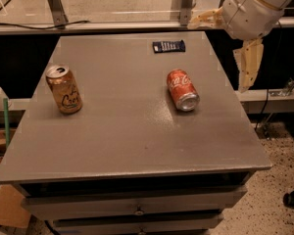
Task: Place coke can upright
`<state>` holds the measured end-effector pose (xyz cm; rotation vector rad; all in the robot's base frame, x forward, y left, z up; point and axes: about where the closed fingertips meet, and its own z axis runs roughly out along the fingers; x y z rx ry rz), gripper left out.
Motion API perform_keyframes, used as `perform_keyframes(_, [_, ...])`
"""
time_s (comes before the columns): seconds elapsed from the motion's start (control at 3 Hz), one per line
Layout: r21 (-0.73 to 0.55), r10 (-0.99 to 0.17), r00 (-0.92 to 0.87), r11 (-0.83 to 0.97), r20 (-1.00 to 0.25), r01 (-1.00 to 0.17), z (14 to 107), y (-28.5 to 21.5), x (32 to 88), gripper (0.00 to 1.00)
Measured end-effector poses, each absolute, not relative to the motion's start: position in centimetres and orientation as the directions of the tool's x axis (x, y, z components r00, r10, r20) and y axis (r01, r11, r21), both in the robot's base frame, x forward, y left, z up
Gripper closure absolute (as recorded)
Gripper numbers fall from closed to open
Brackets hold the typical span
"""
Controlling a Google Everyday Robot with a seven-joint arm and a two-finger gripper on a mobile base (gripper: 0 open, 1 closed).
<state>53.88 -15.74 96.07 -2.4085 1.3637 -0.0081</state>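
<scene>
**On the grey table, right of centre: a coke can lying down, the gripper hanging off to the side**

Down at the bottom of the frame, two drawers (137, 204) sit under the table (127, 146). Both are closed, so whatever is in them is hidden. A cardboard box (7, 207) pokes in at the lower left, and I can't see into it either.

Further up the tabletop, the coke can (182, 89) lies on its side just right of centre. Its silver end faces down-frame and its body angles up and slightly left. I cannot tell whether it is opened or full.

Well apart from it, at mid left, a tan-gold can (63, 89) stands upright. Its top is open, but the contents are out of sight. A small dark packet (168, 46) lies flat near the far edge.

The gripper (219, 55) hangs at the upper right, beyond the table's right edge. It is spread wide, empty and touching nothing.

To my eye the reach is the step in hand. It would be best to come in across the can's round body, not its ends, and close on the middle so it cannot roll away. Then tip it onto the silver base and let go only once it sits flat, keeping clear of the packet behind.
</scene>
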Motion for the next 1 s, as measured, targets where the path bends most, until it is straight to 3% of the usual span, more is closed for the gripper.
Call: perform_keyframes(1.0, [-0.308,-0.624,0.781,-0.744,0.006,-0.593,94.6,-14.9,56.3,0.00])
